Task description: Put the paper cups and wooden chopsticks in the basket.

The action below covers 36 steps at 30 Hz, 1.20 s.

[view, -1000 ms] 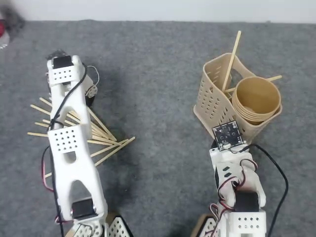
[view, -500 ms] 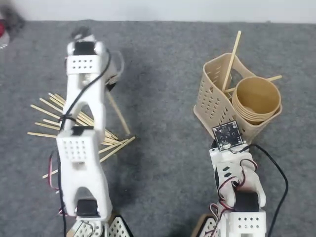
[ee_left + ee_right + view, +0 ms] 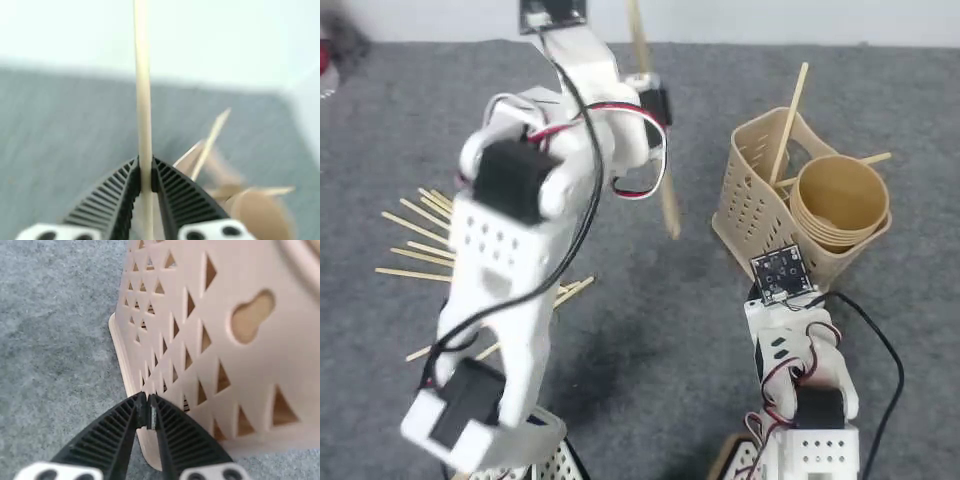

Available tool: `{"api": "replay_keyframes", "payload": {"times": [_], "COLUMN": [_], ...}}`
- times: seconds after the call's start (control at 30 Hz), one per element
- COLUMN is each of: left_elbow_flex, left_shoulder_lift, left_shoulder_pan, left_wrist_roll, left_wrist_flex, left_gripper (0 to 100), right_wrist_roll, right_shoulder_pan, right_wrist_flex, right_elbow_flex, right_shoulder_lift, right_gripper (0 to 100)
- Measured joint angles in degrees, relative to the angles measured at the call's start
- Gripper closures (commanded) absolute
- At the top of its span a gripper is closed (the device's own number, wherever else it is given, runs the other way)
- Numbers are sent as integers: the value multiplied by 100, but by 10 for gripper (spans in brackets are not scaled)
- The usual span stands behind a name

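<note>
My left gripper (image 3: 145, 172) is shut on a single wooden chopstick (image 3: 142, 75), which stands upright between the jaws. In the high view this arm is raised over the middle of the table, and the held chopstick (image 3: 658, 150) hangs just left of the beige basket (image 3: 750, 205). The basket holds stacked paper cups (image 3: 840, 200) and a few chopsticks (image 3: 788, 120). Several more chopsticks (image 3: 412, 240) lie fanned out on the carpet at the left. My right gripper (image 3: 147, 412) is shut, its tips against the basket's base (image 3: 125, 365).
Grey carpet (image 3: 650, 330) covers the table, with open floor between the two arms. A white wall (image 3: 770, 20) runs along the far edge. The right arm's body (image 3: 800, 380) sits near the front edge, below the basket.
The left arm lifted a chopstick out of the left pile and swung it up and to the right, toward the basket. The right arm kept still.
</note>
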Motion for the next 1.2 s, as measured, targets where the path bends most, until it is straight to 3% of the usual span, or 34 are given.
{"api": "replay_keyframes", "payload": {"times": [0.27,0.53,0.77,1.0,1.2], "left_elbow_flex": [26,1090,2233,2840,2857], "left_shoulder_lift": [-53,914,1081,1081,1081], "left_shoulder_pan": [563,1011,1152,1169,1160], "left_wrist_roll": [-229,-1670,-2101,-2286,-2400], "left_wrist_flex": [-1987,-4545,-6198,-6611,-6066], "left_gripper": [989,989,989,938,814], "right_wrist_roll": [0,0,0,0,0], "right_shoulder_pan": [0,0,0,0,0], "right_wrist_flex": [0,0,-97,-105,-105], "right_elbow_flex": [0,0,0,0,0], "right_shoulder_lift": [0,0,0,0,0], "right_gripper": [991,991,991,991,991]}}
